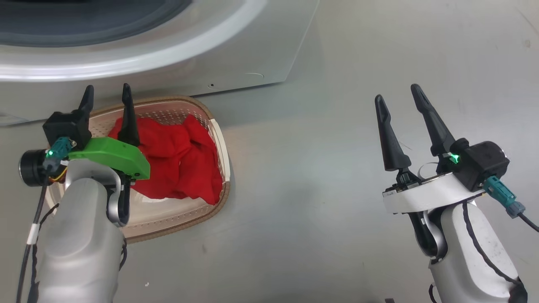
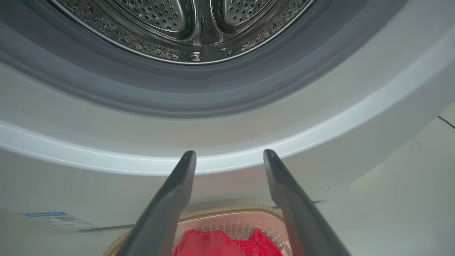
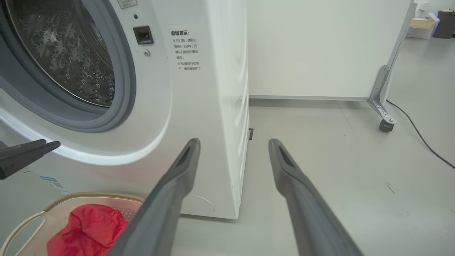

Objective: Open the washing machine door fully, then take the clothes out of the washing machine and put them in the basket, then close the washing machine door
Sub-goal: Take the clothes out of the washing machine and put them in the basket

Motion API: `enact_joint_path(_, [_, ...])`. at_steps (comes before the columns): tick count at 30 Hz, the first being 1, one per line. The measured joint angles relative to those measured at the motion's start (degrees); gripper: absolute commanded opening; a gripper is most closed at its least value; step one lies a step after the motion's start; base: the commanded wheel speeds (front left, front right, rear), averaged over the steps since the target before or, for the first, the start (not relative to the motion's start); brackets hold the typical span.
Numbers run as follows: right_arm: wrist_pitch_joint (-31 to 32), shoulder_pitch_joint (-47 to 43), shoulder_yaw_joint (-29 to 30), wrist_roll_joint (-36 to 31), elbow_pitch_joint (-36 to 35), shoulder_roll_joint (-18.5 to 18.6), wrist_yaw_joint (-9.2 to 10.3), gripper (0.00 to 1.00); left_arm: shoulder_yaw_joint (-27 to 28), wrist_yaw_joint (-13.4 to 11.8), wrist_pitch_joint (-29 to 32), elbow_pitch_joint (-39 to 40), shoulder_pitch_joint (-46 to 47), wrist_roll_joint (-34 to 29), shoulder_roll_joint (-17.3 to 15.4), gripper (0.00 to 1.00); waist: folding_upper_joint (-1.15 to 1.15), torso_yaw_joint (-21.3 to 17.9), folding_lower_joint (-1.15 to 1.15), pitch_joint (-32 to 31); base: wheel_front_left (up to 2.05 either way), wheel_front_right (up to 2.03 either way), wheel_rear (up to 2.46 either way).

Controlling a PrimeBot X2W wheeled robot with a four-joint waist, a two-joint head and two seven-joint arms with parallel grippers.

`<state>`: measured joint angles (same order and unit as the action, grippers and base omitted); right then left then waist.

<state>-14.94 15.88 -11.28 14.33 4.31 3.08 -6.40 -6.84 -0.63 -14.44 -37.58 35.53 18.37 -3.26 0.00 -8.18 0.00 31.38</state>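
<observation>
The washing machine (image 1: 236, 54) is white, and its steel drum (image 2: 177, 21) lies uncovered inside a grey rubber ring (image 2: 213, 92); the drum looks bare. The washing machine door is out of view. On the floor in front stands the cream basket (image 1: 219, 139), with the red clothes (image 1: 181, 160) heaped inside. My left gripper (image 1: 107, 88) hovers open over the basket's left part, holding nothing, its fingers pointing at the machine front (image 2: 229, 153). My right gripper (image 1: 397, 92) is open and empty over bare floor to the right (image 3: 234, 141). The right wrist view also catches the basket (image 3: 89, 195) and the clothes (image 3: 89, 227).
Grey floor (image 1: 337, 189) spreads to the right of the machine and basket. A white partition on a caster (image 3: 385, 124) stands behind, with a dark cable (image 3: 419, 135) running across the floor. A blue label (image 2: 53, 215) sits low on the machine front.
</observation>
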Motion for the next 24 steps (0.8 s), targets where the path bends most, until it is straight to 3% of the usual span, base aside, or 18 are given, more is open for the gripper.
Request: enact_joint_path(24, [0.0, -7.5, 1.1, -1.3, 3.5, -0.2, 0.00, 1.00, -0.1, -0.1, 0.0, 17.1, -16.6, -2.8, 0.7, 1.00, 0.00, 5.5, 0.00, -15.2, 0.00, 0.00, 0.00])
